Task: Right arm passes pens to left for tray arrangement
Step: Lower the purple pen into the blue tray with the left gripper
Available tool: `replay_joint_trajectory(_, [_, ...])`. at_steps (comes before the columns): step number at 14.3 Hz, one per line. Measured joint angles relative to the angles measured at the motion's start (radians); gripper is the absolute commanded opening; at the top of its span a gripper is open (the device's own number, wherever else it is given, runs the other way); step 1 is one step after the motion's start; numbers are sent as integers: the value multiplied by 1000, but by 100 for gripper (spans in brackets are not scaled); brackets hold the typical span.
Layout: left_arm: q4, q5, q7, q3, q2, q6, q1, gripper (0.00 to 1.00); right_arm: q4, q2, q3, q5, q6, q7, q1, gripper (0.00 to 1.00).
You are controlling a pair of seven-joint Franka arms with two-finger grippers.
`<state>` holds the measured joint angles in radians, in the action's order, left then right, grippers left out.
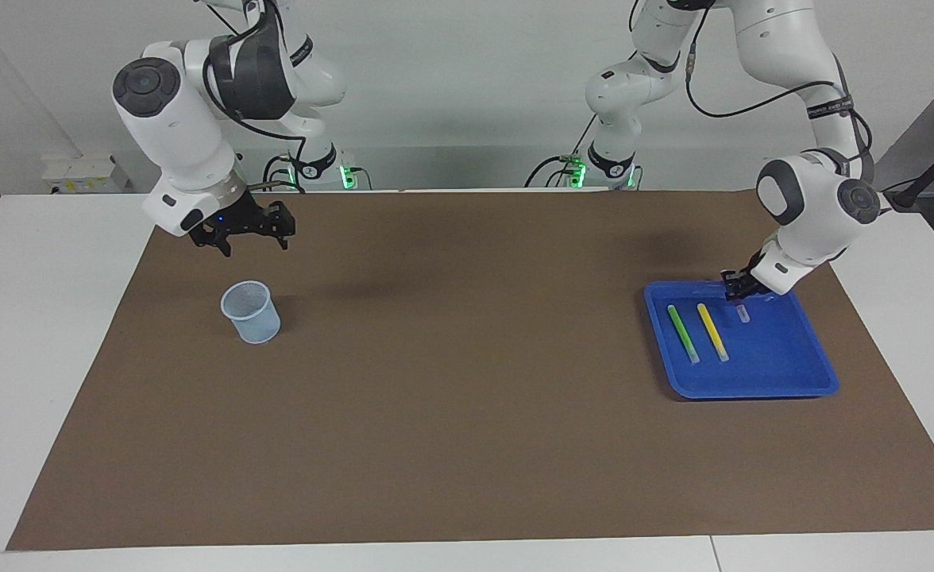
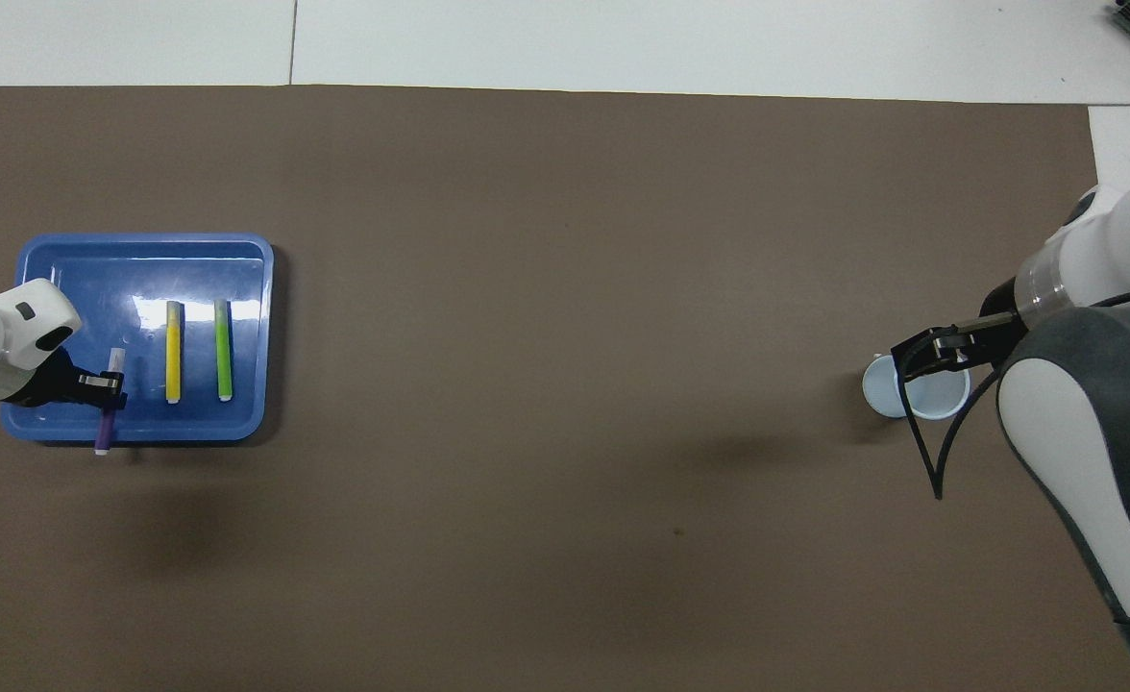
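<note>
The blue tray (image 1: pixel 761 373) (image 2: pixel 75 279) lies at the left arm's end of the table. A green pen (image 1: pixel 682 333) (image 2: pixel 224 350) and a yellow pen (image 1: pixel 712 330) (image 2: pixel 173 351) lie side by side in it. My left gripper (image 1: pixel 735 287) (image 2: pixel 104 384) is low over the tray's edge nearest the robots, shut on the purple pen (image 1: pixel 742 313) (image 2: pixel 107 423). The pen runs parallel to the other two, with its pale end over the tray floor. I cannot tell if it touches the tray. My right gripper (image 1: pixel 251 237) (image 2: pixel 932 354) is open and empty, raised over the mesh cup.
A small translucent pale-blue mesh cup (image 1: pixel 252 311) (image 2: pixel 914 389) stands upright on the brown mat (image 1: pixel 451 381) at the right arm's end. White table surface borders the mat.
</note>
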<state>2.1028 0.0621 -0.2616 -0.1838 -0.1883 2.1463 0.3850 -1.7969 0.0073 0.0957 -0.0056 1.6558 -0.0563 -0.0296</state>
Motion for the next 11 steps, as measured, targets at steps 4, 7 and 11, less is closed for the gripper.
replay_joint_trajectory(4, [-11,4,0,12,-21,37,0,0,0,0,0,0,28,0,0,100])
replay_joint_trajectory(7, [-43,5,0,14,-55,58,0,0,0,0,0,0,31,0,-1,100])
replay_joint_trajectory(11, [-93,5,0,12,-105,62,0,0,0,0,1,0,32,0,-1,100])
